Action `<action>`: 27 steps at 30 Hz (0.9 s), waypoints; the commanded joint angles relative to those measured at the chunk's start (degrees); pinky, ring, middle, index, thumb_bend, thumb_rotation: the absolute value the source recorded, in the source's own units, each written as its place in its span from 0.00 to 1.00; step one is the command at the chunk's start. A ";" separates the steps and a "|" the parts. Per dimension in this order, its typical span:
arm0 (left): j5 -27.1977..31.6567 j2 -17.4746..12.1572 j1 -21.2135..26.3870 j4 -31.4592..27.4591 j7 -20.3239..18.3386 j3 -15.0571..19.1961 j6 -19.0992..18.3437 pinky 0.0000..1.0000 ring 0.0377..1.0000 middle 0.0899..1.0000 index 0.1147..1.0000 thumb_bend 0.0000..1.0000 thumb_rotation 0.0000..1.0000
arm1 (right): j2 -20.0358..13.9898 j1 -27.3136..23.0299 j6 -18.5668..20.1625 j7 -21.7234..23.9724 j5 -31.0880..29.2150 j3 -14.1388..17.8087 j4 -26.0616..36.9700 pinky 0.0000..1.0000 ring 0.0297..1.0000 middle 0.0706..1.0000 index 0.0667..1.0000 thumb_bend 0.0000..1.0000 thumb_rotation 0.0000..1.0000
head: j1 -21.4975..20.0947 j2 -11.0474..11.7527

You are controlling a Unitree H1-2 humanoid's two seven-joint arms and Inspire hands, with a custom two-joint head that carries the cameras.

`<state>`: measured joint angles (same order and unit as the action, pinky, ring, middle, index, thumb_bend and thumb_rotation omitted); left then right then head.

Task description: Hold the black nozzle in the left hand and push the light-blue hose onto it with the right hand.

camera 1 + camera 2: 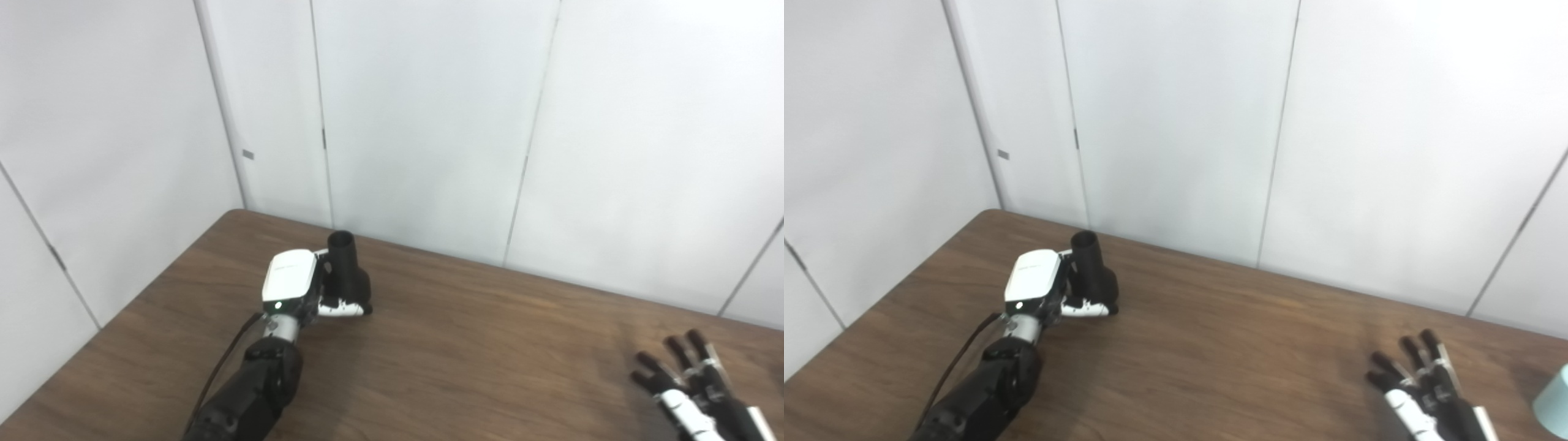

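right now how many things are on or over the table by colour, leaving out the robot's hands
black: 1, the black nozzle, held upright in the left hand
light blue: 1, the light-blue hose, only its end showing at the right edge of the right eye view, past the open right hand
total: 2

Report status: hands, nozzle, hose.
Left robot hand shut on black nozzle, upright. Right robot hand open, empty. Light-blue hose at right edge, untouched.

Black nozzle (348, 266), white-backed left hand (300, 288) (a green light glowing on it), dark wood-grain table (465, 343), black-fingered right hand (689, 386), light-blue hose (1554, 392), plain white wall panels (429, 110).
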<state>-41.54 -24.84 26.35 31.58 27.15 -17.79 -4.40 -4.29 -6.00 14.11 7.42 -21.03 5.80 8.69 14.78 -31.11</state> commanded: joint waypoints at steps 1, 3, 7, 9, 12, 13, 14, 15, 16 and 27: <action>-0.89 4.50 -2.99 -0.88 -2.89 -4.65 4.97 0.29 0.38 0.36 0.44 0.52 0.00 | -0.18 -2.31 -5.13 1.99 -0.69 0.48 -0.44 0.62 0.73 0.92 0.96 0.53 0.20 | -1.23 -0.33; -0.83 5.23 -3.35 -2.30 -3.58 -6.17 6.58 0.29 0.38 0.36 0.44 0.52 0.00 | -0.02 -2.54 -6.72 2.41 -0.40 0.40 -1.96 0.57 0.70 0.90 0.93 0.60 0.22 | -3.76 -0.88; -1.34 6.78 -3.66 -4.27 -4.98 -8.33 8.74 0.28 0.38 0.38 0.43 0.53 0.00 | 0.89 -2.86 -8.97 2.53 -0.45 0.59 -4.15 0.51 0.67 0.86 0.88 0.73 0.27 | -7.46 -1.53; -1.56 7.64 -3.59 -4.50 -5.50 -9.07 9.85 0.29 0.39 0.38 0.43 0.53 0.00 | 1.19 -2.95 -9.95 2.69 -0.46 0.54 -4.85 0.50 0.67 0.85 0.86 0.75 0.27 | -8.73 -1.74; -2.88 8.90 -3.29 -4.20 -6.58 -10.82 11.36 0.29 0.38 0.38 0.43 0.53 0.00 | 1.37 -3.00 -11.19 2.26 1.13 0.02 -5.27 0.50 0.66 0.84 0.85 0.75 0.30 | -10.31 -1.93; -3.35 9.20 -3.20 -3.82 -6.61 -11.43 12.15 0.27 0.37 0.37 0.43 0.53 0.00 | 1.47 -3.05 -11.37 2.19 1.33 -0.03 -5.43 0.50 0.66 0.84 0.86 0.75 0.30 | -10.86 -2.04; -3.66 9.35 -3.17 -3.57 -6.60 -11.72 12.73 0.27 0.36 0.37 0.43 0.53 0.00 | 1.57 -3.07 -11.43 2.17 1.41 -0.04 -5.51 0.51 0.66 0.83 0.86 0.75 0.30 | -11.12 -2.10; -4.20 9.62 -3.06 -3.03 -6.41 -12.36 13.64 0.27 0.36 0.37 0.43 0.53 0.00 | 1.69 -3.11 -11.46 2.03 1.56 -0.02 -5.58 0.51 0.66 0.83 0.86 0.76 0.30 | -11.67 -2.22; -4.58 9.98 -3.01 -2.64 -6.68 -13.06 14.31 0.27 0.36 0.37 0.43 0.52 0.00 | 1.89 -3.11 -11.18 1.64 1.67 0.08 -5.48 0.51 0.65 0.83 0.85 0.76 0.30 | -12.24 -2.29; -6.30 14.21 -1.86 2.61 -8.76 -18.06 19.67 0.28 0.37 0.35 0.44 0.52 0.00 | 2.74 -2.64 -10.30 -0.01 2.95 0.27 -4.71 0.53 0.65 0.81 0.83 0.78 0.29 | -15.55 -3.29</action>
<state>-47.83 -13.89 29.86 29.98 19.77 -32.62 12.62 -1.69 -7.08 5.32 7.45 -17.63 5.78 1.85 -0.70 -34.36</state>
